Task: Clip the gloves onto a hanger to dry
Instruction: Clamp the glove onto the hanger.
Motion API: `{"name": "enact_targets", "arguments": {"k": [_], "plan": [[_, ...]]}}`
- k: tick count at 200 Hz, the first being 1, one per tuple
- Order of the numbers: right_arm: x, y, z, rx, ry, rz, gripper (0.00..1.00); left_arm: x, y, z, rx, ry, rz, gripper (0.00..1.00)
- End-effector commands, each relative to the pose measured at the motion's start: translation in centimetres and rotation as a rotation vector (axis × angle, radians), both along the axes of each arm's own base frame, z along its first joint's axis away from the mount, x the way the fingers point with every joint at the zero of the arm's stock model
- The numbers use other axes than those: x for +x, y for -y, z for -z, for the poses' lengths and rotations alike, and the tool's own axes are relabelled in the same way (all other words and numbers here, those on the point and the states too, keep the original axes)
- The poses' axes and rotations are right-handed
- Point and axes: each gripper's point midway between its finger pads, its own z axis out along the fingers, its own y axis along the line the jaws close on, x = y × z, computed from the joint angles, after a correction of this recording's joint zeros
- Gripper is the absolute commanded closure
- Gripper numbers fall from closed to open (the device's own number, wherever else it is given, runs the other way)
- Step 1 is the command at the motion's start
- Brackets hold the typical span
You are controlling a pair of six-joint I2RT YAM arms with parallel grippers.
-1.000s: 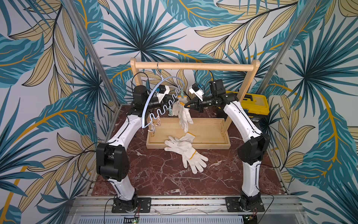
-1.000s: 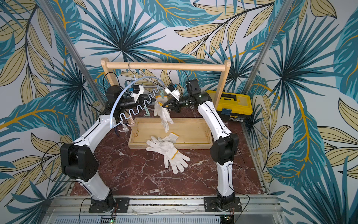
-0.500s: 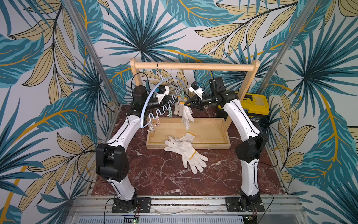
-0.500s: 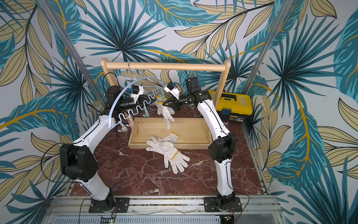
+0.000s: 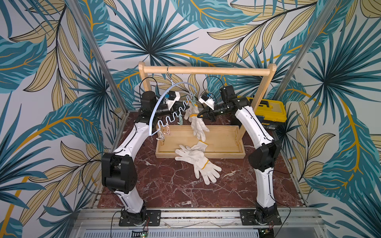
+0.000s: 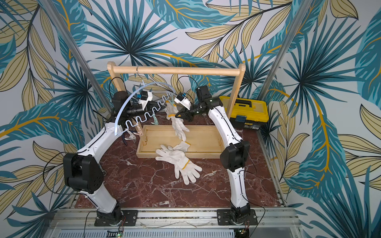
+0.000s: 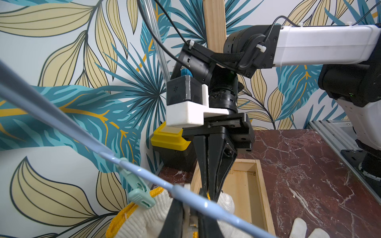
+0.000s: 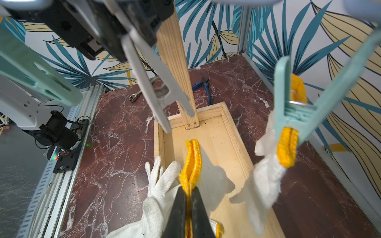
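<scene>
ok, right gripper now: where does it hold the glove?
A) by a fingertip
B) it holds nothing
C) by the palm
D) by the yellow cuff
D: in the right wrist view the right gripper is shut on the yellow cuff, and in a top view the glove hangs from it, fingers down.

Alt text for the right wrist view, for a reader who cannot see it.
The right gripper pinches a white glove by its yellow cuff near an open white clip squeezed by the left gripper. A second glove hangs from a green clip above the wooden tray.
</scene>
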Motion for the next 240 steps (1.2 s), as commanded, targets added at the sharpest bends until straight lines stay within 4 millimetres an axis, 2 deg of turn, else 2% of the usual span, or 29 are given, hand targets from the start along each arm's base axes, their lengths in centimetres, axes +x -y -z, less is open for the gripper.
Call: {"name": "enact_targets", "arguments": {"k": [1, 55, 92, 120, 184, 240], "plan": [[-0.3, -1.2, 0.5, -0.006, -0.004, -0.026, 1.00, -0.9, -0.7, -0.4, 0.002, 0.007, 0.011, 1.00], [0.4, -3.0, -0.7, 0.046, 0.026, -0.018, 1.00, -1.2, -0.6, -0.2, 0.001, 0.000, 0.034, 1.00], [0.6, -3.3, -0.9, 0.055, 0.030, -0.015, 1.00, -1.4, -0.5, 0.0, 0.001, -0.007, 0.050, 1.00], [0.5, -3.2, -1.8, 0.066, 0.050, -0.016, 1.00, -1.3, -0.5, 0.0, 0.001, -0.009, 0.055, 1.00], [-0.8, -2.9, -4.2, 0.094, 0.096, -0.045, 1.00, -1.2, -0.5, 0.1, 0.002, -0.007, 0.054, 1.00], [-2.9, -2.3, -4.8, 0.087, 0.093, -0.090, 1.00, -1.3, -0.6, -0.2, 0.002, 0.004, 0.049, 1.00]]}}
